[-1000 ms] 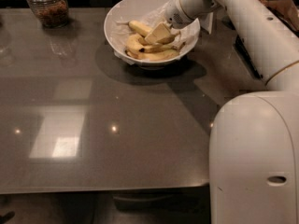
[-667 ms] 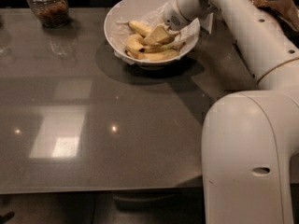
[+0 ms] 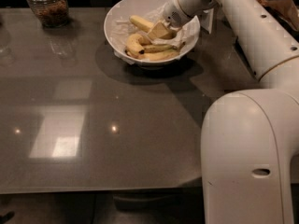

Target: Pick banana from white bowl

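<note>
banana [image 3: 140, 22]: long, nearly straight, full yellow; lies in the far-left part of the bowl, one end towards the rim, the other running under the end effector.
banana surface: smooth and evenly yellow where it shows; the end nearest the end effector is covered.
end effector [image 3: 161, 30]: tan-coloured, down inside the bowl, on or just over the inner end of the long banana; how far open it is, and whether it has hold of the banana, cannot be told.
change from earlier view: little. The end effector stays at the same spot in the bowl, the long banana lies at much the same angle, and bowl and jar have not shifted.
other fruit: short, strongly curved banana with a dark tip [image 3: 133, 45] just in front of the long one; slim, paler bananas [image 3: 161, 55] along the near wall.
large round glossy white bowl [image 3: 122, 10]: on the far part of the worktop, lined with crinkled white paper [image 3: 188, 31] that laps over the right rim.
white jointed arm [image 3: 243, 27]: reaches in from the right, over the right rim.
rounded white robot body [image 3: 247, 157]: fills the near-right corner.
grey glossy worktop [image 3: 93, 125]: shows light reflections.
glass jar with brown contents [image 3: 46, 6]: far left, well apart from the bowl.
</note>
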Controlling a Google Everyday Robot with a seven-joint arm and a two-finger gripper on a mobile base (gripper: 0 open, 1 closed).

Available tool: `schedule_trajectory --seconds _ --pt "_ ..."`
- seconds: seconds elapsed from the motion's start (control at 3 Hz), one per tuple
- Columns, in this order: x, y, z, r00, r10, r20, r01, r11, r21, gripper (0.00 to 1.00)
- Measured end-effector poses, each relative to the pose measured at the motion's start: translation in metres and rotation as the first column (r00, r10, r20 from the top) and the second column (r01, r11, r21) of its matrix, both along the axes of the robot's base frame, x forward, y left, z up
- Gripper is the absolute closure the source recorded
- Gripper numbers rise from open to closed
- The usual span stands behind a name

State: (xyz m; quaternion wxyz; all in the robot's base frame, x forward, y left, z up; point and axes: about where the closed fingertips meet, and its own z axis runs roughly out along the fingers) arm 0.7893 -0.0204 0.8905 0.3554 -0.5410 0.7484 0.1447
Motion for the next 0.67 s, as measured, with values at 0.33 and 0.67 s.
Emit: schedule_trajectory --seconds 0.33,0.67 --pt "-0.015 0.001 0.024 0.9997 0.016 0.017 -0.016 0.999 -0.034 1.0" --pt "-0.039 -0.001 0.053 0.9988 0.028 0.04 -0.027 0.999 -0.044 1.0"
